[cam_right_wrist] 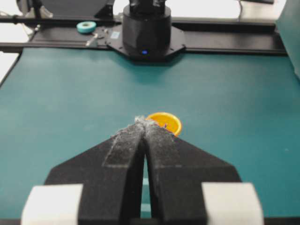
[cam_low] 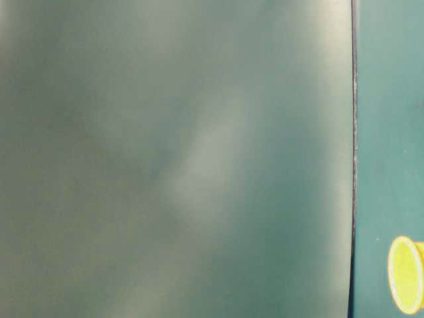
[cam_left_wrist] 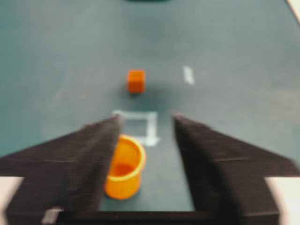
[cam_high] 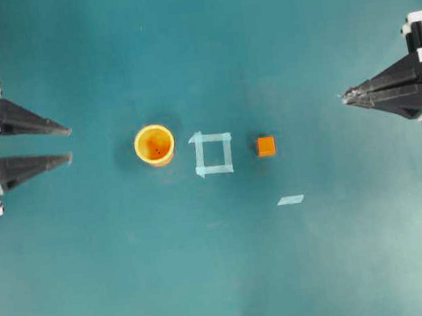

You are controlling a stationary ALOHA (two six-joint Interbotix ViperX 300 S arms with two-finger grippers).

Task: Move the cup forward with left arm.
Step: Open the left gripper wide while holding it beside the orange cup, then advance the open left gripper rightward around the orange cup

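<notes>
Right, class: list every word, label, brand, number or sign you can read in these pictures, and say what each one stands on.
None: no readable text in any view.
The cup, the orange cube and the tape square on the table are all unmarked.
A small light label on the arm base in the right wrist view is too small to read.

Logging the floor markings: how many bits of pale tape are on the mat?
2: a tape square between the cup and the cube, and a short strip below the cube in the overhead view.
</notes>
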